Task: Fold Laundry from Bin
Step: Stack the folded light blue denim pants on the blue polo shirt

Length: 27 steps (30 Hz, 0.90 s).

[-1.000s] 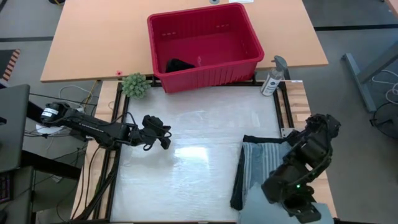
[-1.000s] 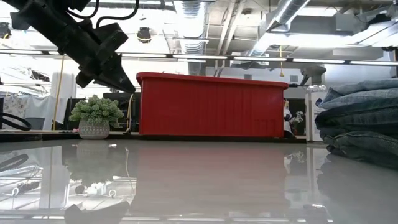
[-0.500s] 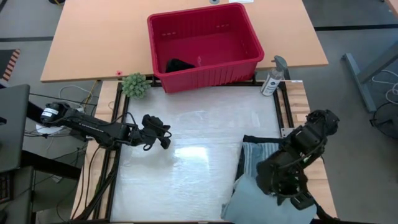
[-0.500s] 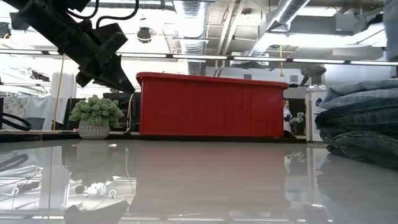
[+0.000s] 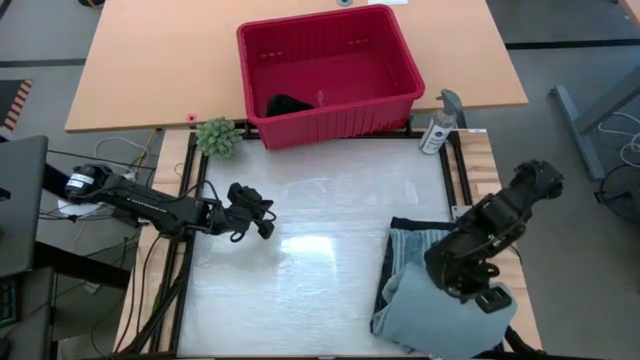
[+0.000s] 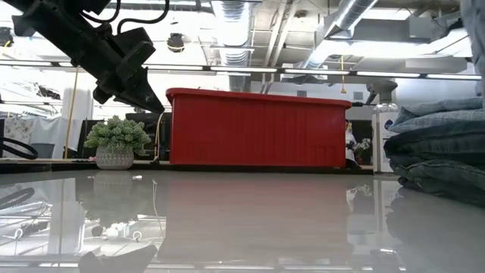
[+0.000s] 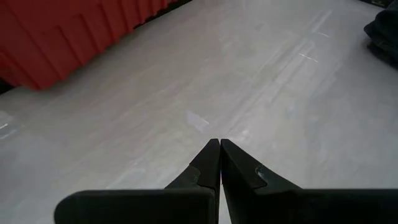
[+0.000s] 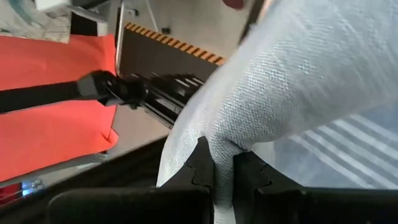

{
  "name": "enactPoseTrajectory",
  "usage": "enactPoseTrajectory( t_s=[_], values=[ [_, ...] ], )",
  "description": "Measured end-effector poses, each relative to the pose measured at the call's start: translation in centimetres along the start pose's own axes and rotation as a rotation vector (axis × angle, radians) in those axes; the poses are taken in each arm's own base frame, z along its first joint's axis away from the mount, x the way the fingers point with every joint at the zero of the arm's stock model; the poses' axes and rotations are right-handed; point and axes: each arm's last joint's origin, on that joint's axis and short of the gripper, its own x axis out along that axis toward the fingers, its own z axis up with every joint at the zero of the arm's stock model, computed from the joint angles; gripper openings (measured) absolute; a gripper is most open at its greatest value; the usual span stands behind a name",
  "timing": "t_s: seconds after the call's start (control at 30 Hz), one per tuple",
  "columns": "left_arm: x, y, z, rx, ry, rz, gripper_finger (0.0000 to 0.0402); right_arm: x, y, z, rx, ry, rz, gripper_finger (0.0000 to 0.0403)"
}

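Note:
The red bin (image 5: 330, 70) stands at the table's far side with a small black item (image 5: 288, 103) inside; it also shows in the low view (image 6: 254, 129). A stack of folded garments (image 5: 415, 255), blue-grey striped on top with dark edges, lies at the near right and shows in the low view (image 6: 439, 152). My right gripper (image 5: 478, 296) is over the stack's near end, shut on a light blue garment (image 5: 440, 318). My left gripper (image 5: 265, 228) is shut and empty above the table's left side, and shows in its wrist view (image 7: 219, 144). My right gripper pinches a bunched fold of the light blue garment (image 8: 219, 144) between its two shut fingers. The cloth wraps up and over the fingertips. In the high view the garment spreads below the gripper over the stack's near end and the table's near right edge.
A small potted plant (image 5: 218, 136) stands left of the bin and a spray bottle (image 5: 438, 125) right of it. The glossy table top (image 5: 310, 260) lies bare between the two arms. The striped cloth shows past the held garment (image 8: 354, 149).
My right gripper has moved toward the table's far side with the light blue garment. The garment has come up from the near edge, spread leftward, and now lies drawn in over the stack's near end.

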Motion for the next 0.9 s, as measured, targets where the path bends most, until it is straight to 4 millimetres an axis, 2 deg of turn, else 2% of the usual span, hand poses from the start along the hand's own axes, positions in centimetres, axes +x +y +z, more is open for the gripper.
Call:
enactPoseTrajectory(
  t_s=[0.3,0.5,0.6,0.73,0.9],
  values=[
    [0.1,0.1,0.1,0.001,-0.011,0.019,0.0,1.8,-5.6,-2.1,0.091,0.047,-0.178,0.0045],
    [0.3,0.4,0.2,-0.009,-0.013,0.038,0.0,1.7,-9.3,-3.0,0.304,0.008,-0.348,0.0045],
    [0.4,0.6,0.3,-0.015,-0.013,0.048,0.0,1.0,-10.4,-3.6,0.368,-0.04,-0.412,0.0045],
    [0.6,0.8,0.4,-0.023,-0.015,0.061,0.0,0.3,-11.2,-4.4,0.354,-0.069,-0.463,0.0045],
    [0.8,1.0,0.6,-0.034,-0.016,0.074,0.0,0.3,-12.1,-5.1,0.322,-0.057,-0.474,0.0045]
  ],
)
